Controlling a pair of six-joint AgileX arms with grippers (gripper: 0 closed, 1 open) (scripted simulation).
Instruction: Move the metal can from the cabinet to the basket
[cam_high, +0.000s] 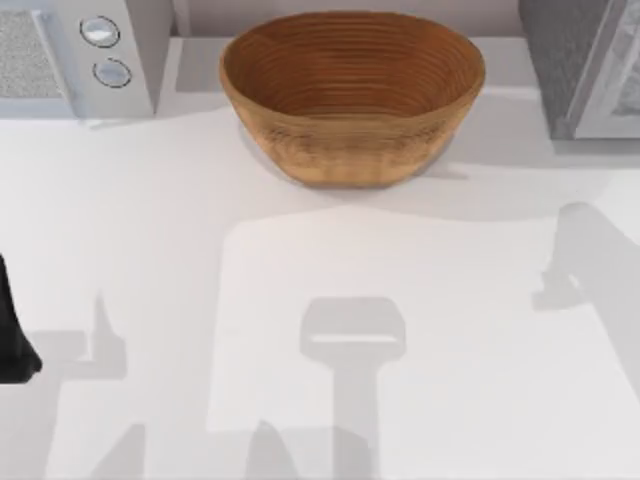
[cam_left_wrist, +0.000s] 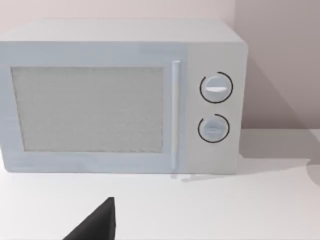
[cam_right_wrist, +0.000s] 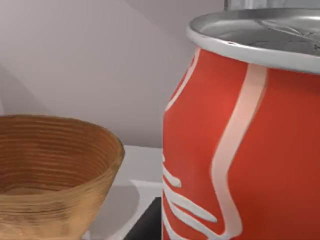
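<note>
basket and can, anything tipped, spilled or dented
Nothing stands out. The basket sits upright at the table's far middle, with nothing visible inside. In the right wrist view the metal can stands upright, undented, lid sealed, beside the basket. The microwave is closed.

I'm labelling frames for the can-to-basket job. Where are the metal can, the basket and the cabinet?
metal can (cam_right_wrist: 250, 150): right wrist view, on its red side wall.
basket (cam_high: 352, 150): top view, on its woven outer wall.
cabinet (cam_high: 560, 60): top view, on its dark speckled side.

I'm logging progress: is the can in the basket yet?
Not yet. From the top, the basket holds nothing. The right wrist view shows the can upright, close to the camera, beside the basket and outside it.
</note>
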